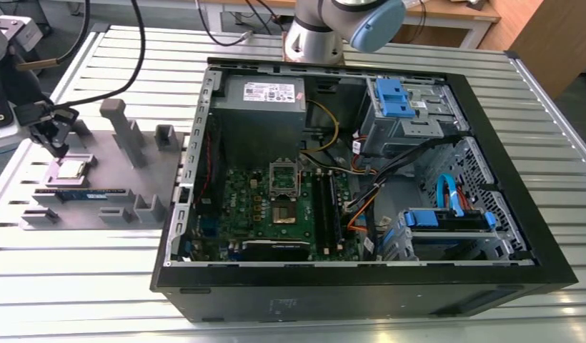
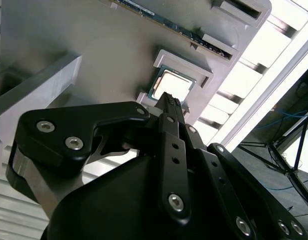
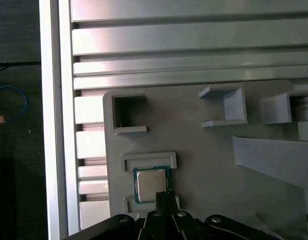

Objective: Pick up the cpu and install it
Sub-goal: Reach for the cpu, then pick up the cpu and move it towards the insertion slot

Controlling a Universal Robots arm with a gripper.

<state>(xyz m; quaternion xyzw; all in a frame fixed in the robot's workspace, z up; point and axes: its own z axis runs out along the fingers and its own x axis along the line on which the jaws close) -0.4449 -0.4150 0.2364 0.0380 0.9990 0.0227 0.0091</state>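
Note:
The cpu [image 1: 69, 169] is a small square chip with a silvery top, lying flat in a shallow pocket of the grey fixture plate [image 1: 112, 168] at the exterior view's left. Both wrist views show it too: cpu [image 2: 175, 84], cpu [image 3: 149, 182]. My gripper [image 1: 56, 147] hangs just above the chip's edge, apart from it. Its black fingertips [image 2: 170, 101] are pressed together with nothing between them, as the first wrist view also shows at the gripper [image 3: 164, 196].
A long blue-green memory stick [image 1: 83, 193] lies on the same plate beside the cpu, among raised grey blocks [image 1: 121, 128]. The open computer case [image 1: 522, 236] fills the exterior view's right; its green motherboard holds a socket [image 1: 285, 179]. Slatted aluminium table [image 1: 73, 286] lies around.

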